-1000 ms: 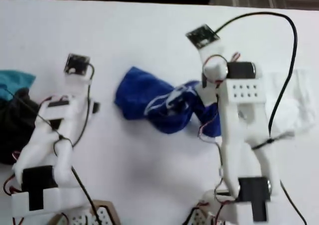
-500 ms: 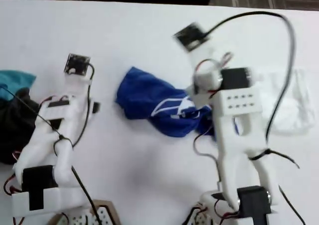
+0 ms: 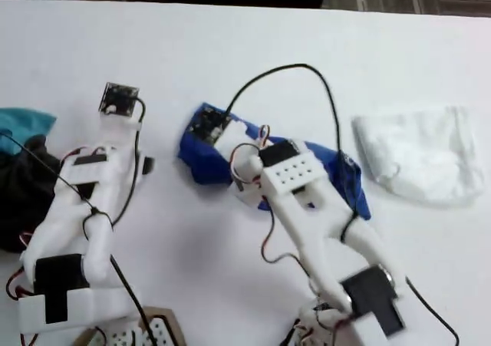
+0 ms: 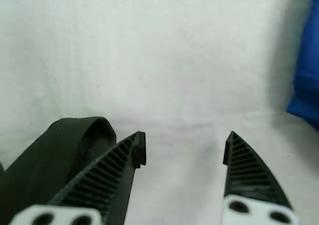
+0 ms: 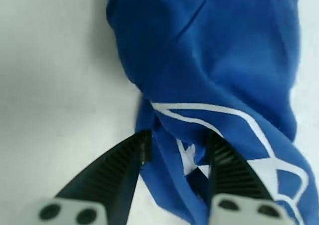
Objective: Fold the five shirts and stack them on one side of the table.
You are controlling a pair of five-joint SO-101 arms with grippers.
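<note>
right pincer (image 5: 177, 147) astride blue shirt (image 5: 209, 60)

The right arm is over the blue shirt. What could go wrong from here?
The blue shirt lies twisted and bunched, so the right gripper may catch several layers and fold it crooked. The black cable loops over the shirt and could snag on the cloth.
</note>
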